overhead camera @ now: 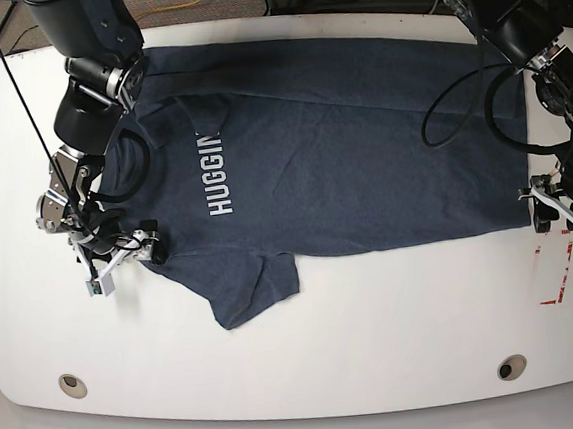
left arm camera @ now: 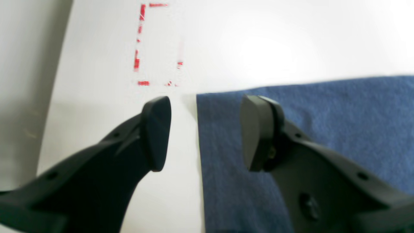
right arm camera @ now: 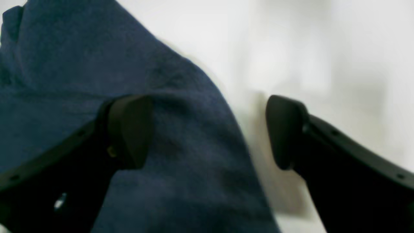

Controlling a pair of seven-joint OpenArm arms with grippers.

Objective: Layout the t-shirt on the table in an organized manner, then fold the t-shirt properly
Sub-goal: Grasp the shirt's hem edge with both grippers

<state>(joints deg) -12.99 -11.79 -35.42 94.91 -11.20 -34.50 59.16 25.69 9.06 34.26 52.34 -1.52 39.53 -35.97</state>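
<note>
Grommet holes: two, one (overhead camera: 71,384) toward the near left of the table (overhead camera: 360,369) and one (overhead camera: 511,367) toward its near right, both nearer than the t-shirt and well clear of it.
Red tape mark (overhead camera: 553,271): one, just nearer than the shirt's bottom corner.
T-shirt (overhead camera: 362,158): one, lying flat across the middle of the table, lettering up, one sleeve (overhead camera: 253,288) pointing toward the near edge; far side folded in over the body, near side not yet folded.
Left gripper (overhead camera: 566,218): one, at the shirt's hem corner, jaws spread with the cloth edge between them, nothing pinched; likely poised to take that corner for a fold.
Right gripper (overhead camera: 120,257): one, at the shirt's shoulder edge, jaws spread wide astride the edge, one finger over cloth, one over bare table; a matching grip seems intended.
Lettering (overhead camera: 214,171): one line, reading "HUGGIN", farther back than the right gripper.
</note>
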